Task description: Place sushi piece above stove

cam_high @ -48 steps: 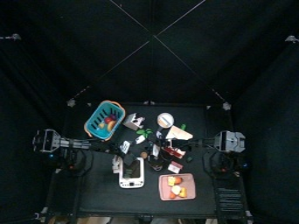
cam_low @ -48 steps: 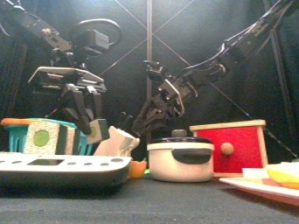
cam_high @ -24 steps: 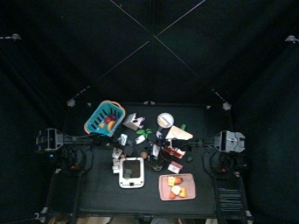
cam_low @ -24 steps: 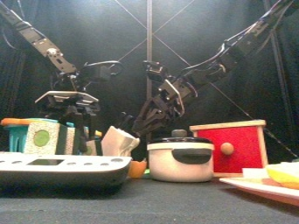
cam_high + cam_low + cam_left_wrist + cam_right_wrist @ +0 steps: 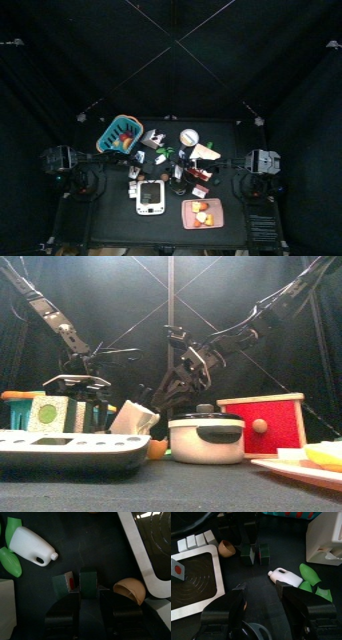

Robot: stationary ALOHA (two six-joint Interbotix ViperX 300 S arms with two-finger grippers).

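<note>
The stove (image 5: 150, 197) is a white slab with a black top at the table's front; it also shows in the front view (image 5: 67, 452) and the left wrist view (image 5: 152, 562). The sushi piece (image 5: 87, 580) is dark green with a red and white face. My left gripper (image 5: 87, 587) is shut on it, low over the table just behind the stove's far edge (image 5: 84, 406). In the right wrist view the sushi piece (image 5: 252, 556) stands beside the stove (image 5: 194, 587). My right gripper (image 5: 268, 592) is open and empty, held above the table's middle.
A brown bowl (image 5: 128, 591) lies at the stove's corner, close to the sushi. A white bottle (image 5: 32, 544) and a green thing (image 5: 10, 559) lie on the other side. A pot (image 5: 205, 438), a red box (image 5: 263, 426), a blue basket (image 5: 120, 133) and a plate (image 5: 201, 212) crowd the table.
My left gripper has come down from a little higher above the table to just over it behind the stove. The right arm has not moved.
</note>
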